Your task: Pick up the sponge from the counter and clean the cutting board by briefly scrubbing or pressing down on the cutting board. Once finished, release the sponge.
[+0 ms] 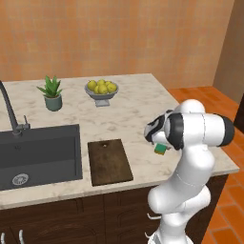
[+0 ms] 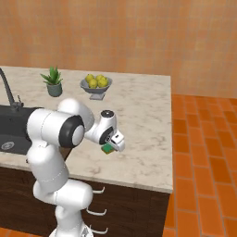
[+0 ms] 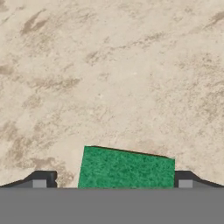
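The gripper hangs low over the counter with its jaws spread wide, gripping nothing. The sponge lies on the stone between the two fingertips. The cutting board sits well off to its left, beside the sink.

No text, label, brand, number or sign could be read anywhere in these views.
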Robot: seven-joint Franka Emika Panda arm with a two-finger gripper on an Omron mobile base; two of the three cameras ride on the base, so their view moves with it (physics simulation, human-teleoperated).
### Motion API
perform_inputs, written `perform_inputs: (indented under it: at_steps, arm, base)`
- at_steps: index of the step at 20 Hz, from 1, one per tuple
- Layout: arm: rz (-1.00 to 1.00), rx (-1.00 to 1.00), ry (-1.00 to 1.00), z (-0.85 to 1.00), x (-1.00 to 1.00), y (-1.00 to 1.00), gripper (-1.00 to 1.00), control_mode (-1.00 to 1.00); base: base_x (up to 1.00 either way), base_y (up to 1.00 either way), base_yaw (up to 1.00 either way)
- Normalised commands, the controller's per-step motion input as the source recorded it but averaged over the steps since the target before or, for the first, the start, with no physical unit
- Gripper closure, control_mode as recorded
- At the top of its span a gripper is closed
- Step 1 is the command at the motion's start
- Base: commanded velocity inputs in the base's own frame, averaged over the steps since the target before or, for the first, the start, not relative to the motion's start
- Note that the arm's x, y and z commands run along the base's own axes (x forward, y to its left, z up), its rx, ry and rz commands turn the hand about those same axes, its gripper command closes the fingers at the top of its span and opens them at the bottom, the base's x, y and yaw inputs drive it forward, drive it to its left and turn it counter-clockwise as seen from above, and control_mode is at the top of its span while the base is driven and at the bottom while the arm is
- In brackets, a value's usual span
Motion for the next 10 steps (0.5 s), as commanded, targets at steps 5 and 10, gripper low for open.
perform_inputs:
  at_steps: [5, 10]
  arm:
    - [0.03, 0.0, 0.04, -0.36, 0.13, 0.0, 1.0, -1.0]
    - [0.05, 0.0, 0.04, -0.43, 0.0, 0.0, 1.0, -1.0]
  base:
    - [0.0, 0.0, 0.0]
    - [0.0, 0.0, 0.0]
